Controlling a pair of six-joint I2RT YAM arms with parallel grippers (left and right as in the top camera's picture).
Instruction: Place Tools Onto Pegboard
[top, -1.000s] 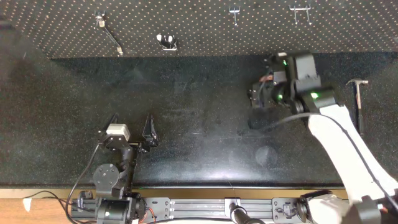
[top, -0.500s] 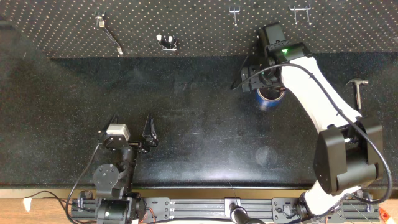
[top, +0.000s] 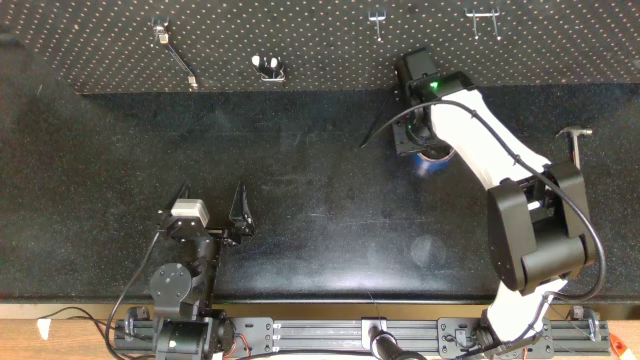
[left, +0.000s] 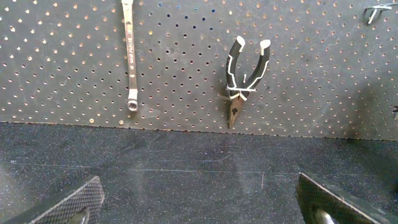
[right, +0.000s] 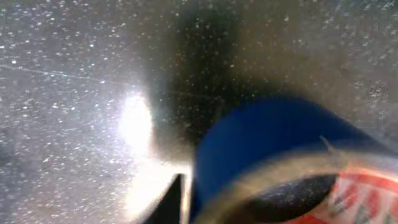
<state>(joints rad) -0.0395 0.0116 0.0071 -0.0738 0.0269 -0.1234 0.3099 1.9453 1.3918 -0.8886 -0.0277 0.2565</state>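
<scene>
Round blue roll (right: 267, 137) on speckled mat (right: 62, 93)

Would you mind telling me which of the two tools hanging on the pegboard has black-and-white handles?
The pliers, hanging nose-down; the wrench beside them is a plain metal bar.

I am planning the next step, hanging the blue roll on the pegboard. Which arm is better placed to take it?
Right. The right gripper is at the roll, close to the pegboard. The left gripper sits open near its own base, far across the mat.
</scene>
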